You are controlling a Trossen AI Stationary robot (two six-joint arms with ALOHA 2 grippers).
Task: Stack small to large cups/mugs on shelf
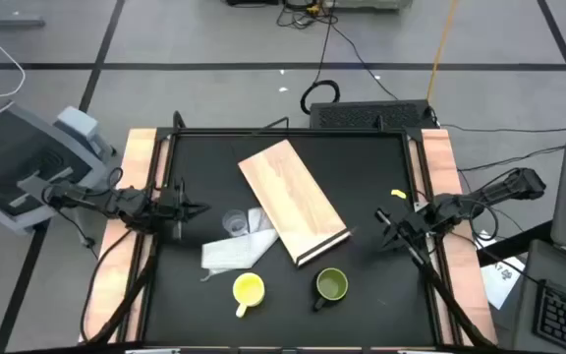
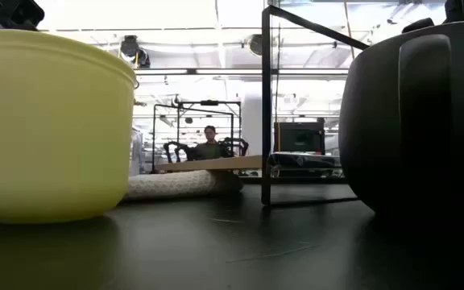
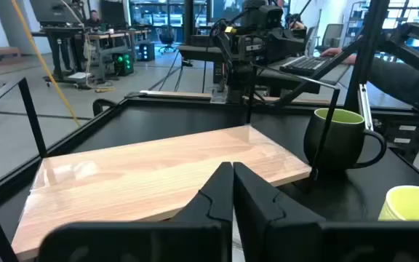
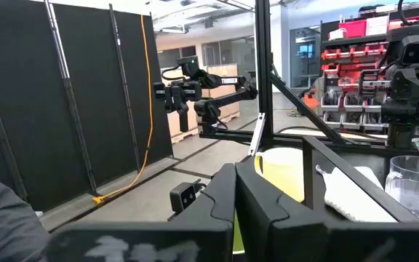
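Both my arms are parked at the desk (image 1: pixel 362 295) edges. My left pincer (image 1: pixel 193 208) is at the left side, fingers pressed together, pinching nothing. My right pincer (image 1: pixel 381 218) is at the right side, also pressed together and empty. The shelf (image 1: pixel 291 200) lies flat and diagonal mid-desk, dark edge strip at its near-right end. The clear cup (image 1: pixel 235 224) stands just beside the shelf's left long edge, touching the white cloth (image 1: pixel 234 252), which runs from under that edge toward the front. The yellow mug (image 1: pixel 249 289) sits in front of the cloth, handle toward the front edge. The green mug (image 1: pixel 331 285) is to its right, near the shelf's dark end, apart from it. Nothing is on the shelf, nothing stacked.
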